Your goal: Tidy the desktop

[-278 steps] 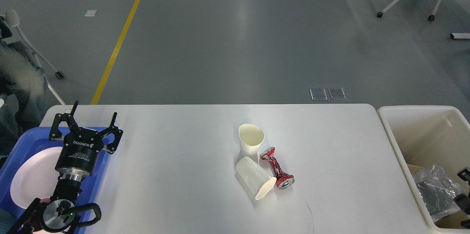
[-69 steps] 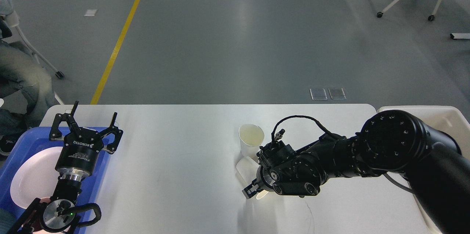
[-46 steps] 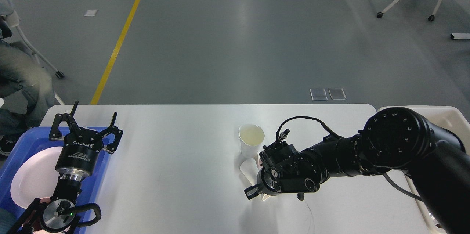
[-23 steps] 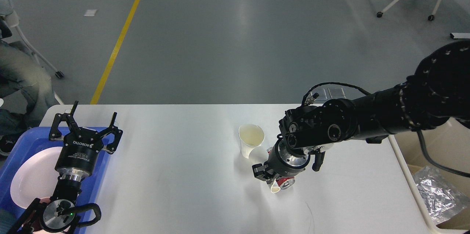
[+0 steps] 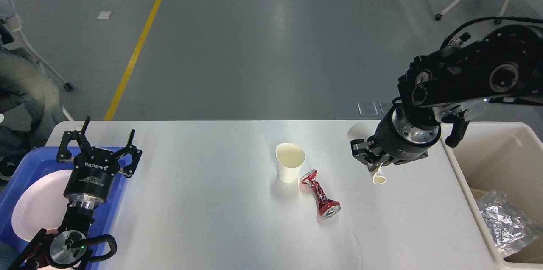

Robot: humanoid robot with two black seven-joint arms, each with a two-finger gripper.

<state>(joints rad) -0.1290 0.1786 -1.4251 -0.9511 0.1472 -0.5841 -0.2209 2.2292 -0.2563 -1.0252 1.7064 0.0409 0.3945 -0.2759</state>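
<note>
Desktop: the white counter (image 5: 212, 219) fills the lower part of the head view, with a blue tray at its left end and a cream bin just past its right end.
Right gripper (image 5: 373, 164): raised above the right part of the counter, near the bin; its fingers are clamped on a squashed paper cup (image 5: 379, 176), whose flattened rim hangs out below them.
Left gripper (image 5: 99, 143): over the far edge of the blue tray (image 5: 25, 164); its fingers are spread wide with nothing between them.
Upright paper cup (image 5: 290, 162): stands near the middle of the counter, mouth up.
Crushed red can (image 5: 320, 193): lies on its side just right of the upright cup and nearer the robot, its open end toward the near edge.
White plate (image 5: 36, 204): lies in the blue tray, partly hidden by the left arm.
Cream bin (image 5: 492, 151): holds crumpled clear plastic (image 5: 505, 221) at its near end.
</note>
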